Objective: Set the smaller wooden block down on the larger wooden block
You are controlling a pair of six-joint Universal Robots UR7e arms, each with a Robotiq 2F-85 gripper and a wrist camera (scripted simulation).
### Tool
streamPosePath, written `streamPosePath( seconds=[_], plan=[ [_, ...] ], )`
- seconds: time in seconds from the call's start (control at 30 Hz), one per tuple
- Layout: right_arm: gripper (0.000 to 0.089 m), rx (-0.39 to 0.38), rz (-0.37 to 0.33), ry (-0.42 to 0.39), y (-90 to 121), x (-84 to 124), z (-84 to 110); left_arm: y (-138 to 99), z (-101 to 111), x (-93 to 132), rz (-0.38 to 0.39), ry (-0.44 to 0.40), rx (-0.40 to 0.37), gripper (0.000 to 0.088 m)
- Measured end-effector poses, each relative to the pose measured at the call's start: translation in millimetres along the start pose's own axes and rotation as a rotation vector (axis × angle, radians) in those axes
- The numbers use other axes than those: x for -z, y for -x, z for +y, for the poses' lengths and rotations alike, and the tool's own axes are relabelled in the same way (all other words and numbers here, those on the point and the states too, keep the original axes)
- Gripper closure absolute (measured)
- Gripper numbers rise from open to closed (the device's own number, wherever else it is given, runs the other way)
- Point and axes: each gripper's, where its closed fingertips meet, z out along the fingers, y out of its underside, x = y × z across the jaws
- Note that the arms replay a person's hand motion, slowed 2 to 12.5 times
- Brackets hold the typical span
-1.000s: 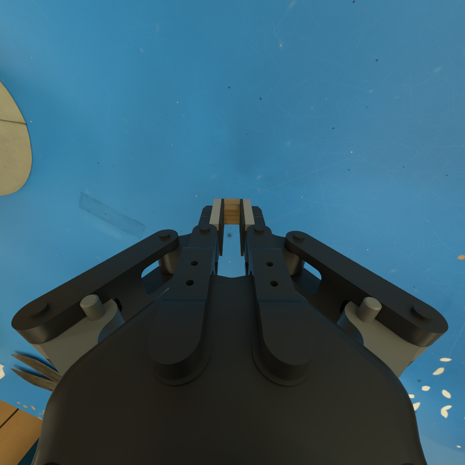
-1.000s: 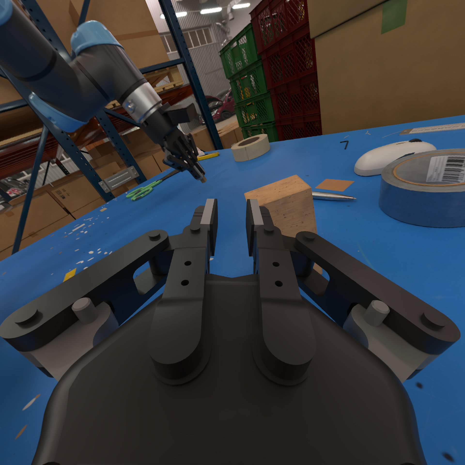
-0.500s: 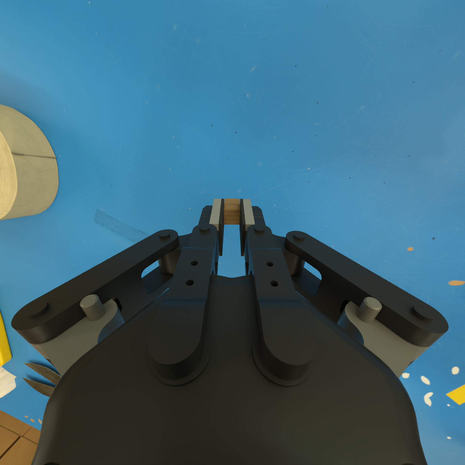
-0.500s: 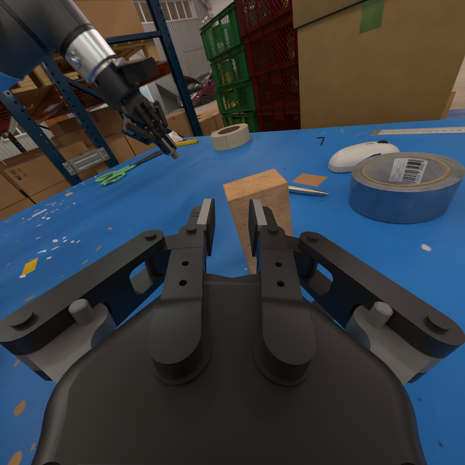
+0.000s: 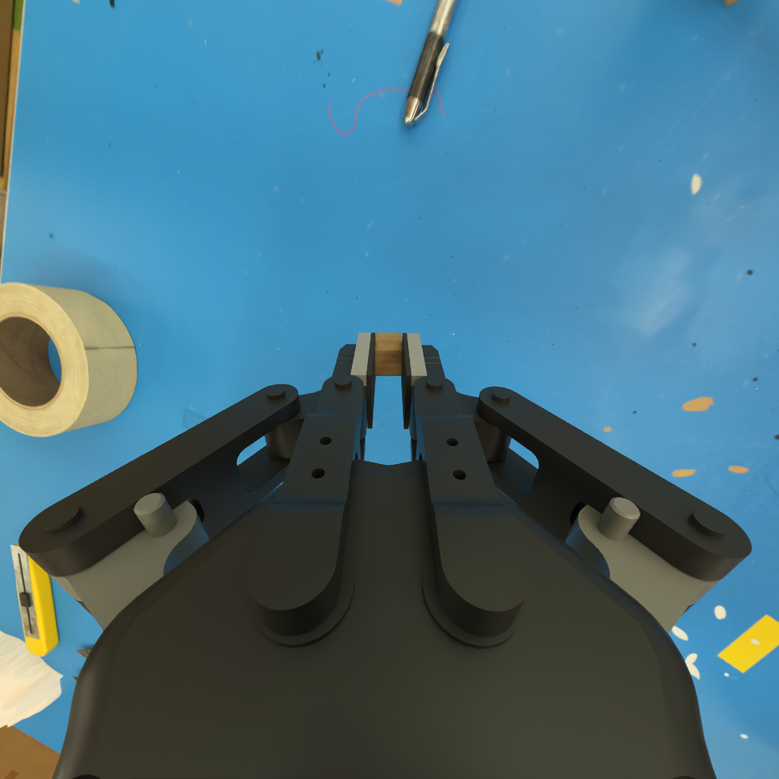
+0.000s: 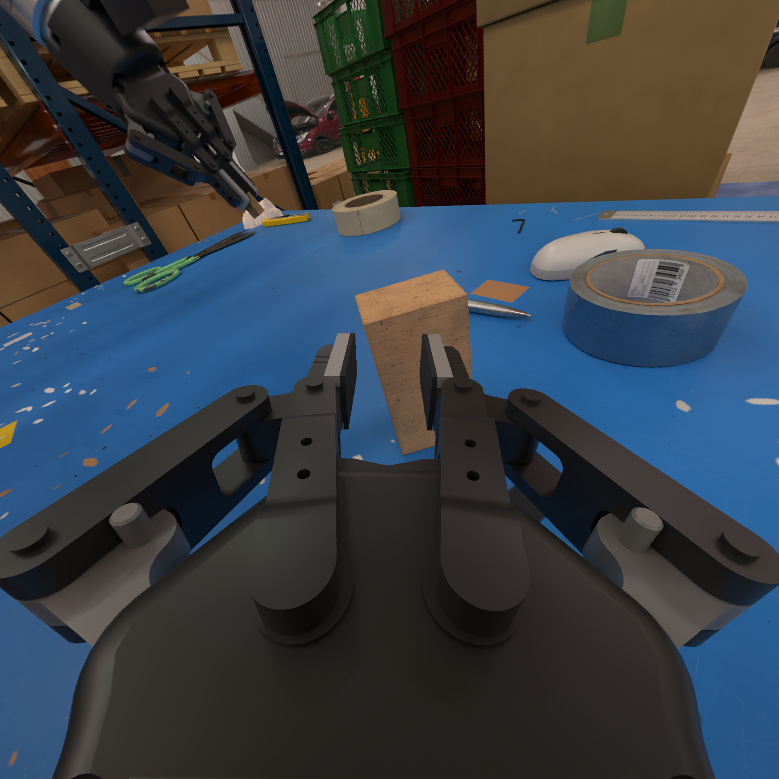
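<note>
My left jaws are pinching the smaller wooden block above the blue surface. My right jaws are standing spread before the larger wooden block, which is standing upright on the surface, long axis vertical, near the blue tape roll.
</note>
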Motion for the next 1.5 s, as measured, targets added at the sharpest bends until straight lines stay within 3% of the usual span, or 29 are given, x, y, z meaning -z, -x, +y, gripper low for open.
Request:
streamPosePath(
  seconds=[0.73, 1.5],
  plan=[
    [0.0603, 0.042, -0.003, 0.017, 6.3, -8.8, 4.6, -61.9, -85.5, 36.4, 0.074, -0.145, -0.165, 0.0770],
    [0.0588, 0.042, 0.000, 0.014, 8.6, -15.8, 5.6, -127.2, -171.0, 43.5, 0.135, -0.240, -0.371, 0.0770]
  ],
)
